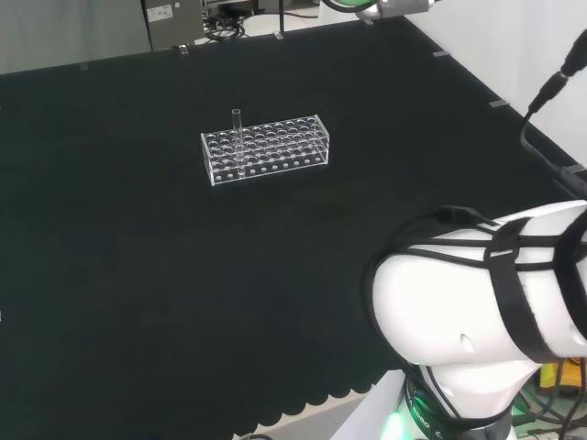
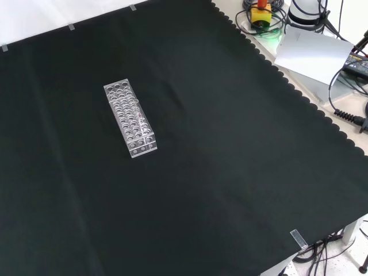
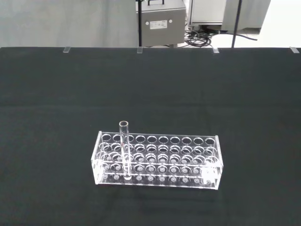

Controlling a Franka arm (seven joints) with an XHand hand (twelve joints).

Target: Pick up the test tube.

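Arm's hanging well back, so the reach is only starting; tube (image 3: 125,149) is standing upright near the rack's (image 3: 207,162) left end in the wrist view, can't tell what the fingers are doing, next move needs lining up above it

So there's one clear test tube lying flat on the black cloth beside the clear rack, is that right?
Not quite. The test tube stands upright in a hole of the clear rack, near one end, its open top above the rack, as the wrist view shows. The rack rests on the black cloth.
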